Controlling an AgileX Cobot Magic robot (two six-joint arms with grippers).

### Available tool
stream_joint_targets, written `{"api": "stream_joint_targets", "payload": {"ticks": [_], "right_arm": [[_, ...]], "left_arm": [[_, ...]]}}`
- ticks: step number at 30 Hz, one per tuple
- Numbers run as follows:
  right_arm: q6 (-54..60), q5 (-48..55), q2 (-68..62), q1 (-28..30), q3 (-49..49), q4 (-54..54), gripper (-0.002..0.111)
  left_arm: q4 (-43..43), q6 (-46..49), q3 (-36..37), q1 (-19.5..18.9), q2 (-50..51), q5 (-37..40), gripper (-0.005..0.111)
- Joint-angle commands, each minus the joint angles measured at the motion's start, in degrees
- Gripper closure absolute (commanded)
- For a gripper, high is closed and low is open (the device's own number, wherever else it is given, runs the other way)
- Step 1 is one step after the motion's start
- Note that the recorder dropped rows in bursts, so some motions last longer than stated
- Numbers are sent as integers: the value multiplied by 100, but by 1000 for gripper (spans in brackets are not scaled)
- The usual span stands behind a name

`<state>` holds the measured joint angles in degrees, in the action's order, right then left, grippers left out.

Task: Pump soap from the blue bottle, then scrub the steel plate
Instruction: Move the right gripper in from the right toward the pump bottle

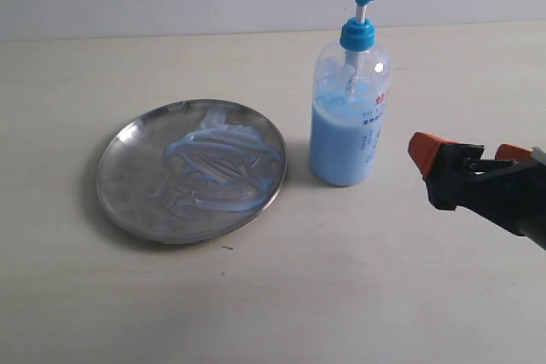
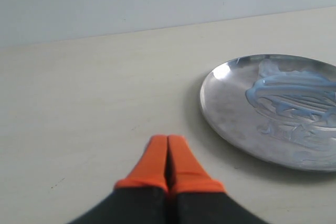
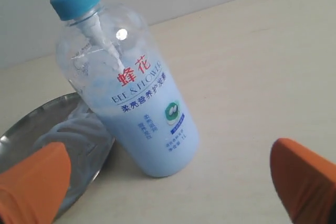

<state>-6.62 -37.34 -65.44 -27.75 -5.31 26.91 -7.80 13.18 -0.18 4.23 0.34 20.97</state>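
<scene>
Pale beige tabletop, white wall behind. Right gripper hovers with its jaws spread wide and nothing between them. The blue bottle stands upright just ahead of its orange fingertips, clear of both and roughly in line with the gap. Steel plate lies beyond the bottle from this gripper, just beside the bottle. Soap is smeared in pale blue streaks across the plate's middle. Left gripper has its jaws pressed together, empty. The plate sits ahead of it and off to one side, apart.
</scene>
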Motion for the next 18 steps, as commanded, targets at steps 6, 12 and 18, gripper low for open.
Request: {"api": "stream_joint_targets", "payload": {"ticks": [6, 12, 18], "right_arm": [[-2013, -187, -2, -24, 30, -7, 6], [19, 164, -2, -24, -838, -546, 6], [3661, 490, -224, -138, -2034, 2600, 6]], "left_arm": [[-7, 8, 18, -16, -34, -34, 107], [-7, 8, 18, -16, -34, -34, 107], [-7, 8, 18, -16, -34, -34, 107]]}}
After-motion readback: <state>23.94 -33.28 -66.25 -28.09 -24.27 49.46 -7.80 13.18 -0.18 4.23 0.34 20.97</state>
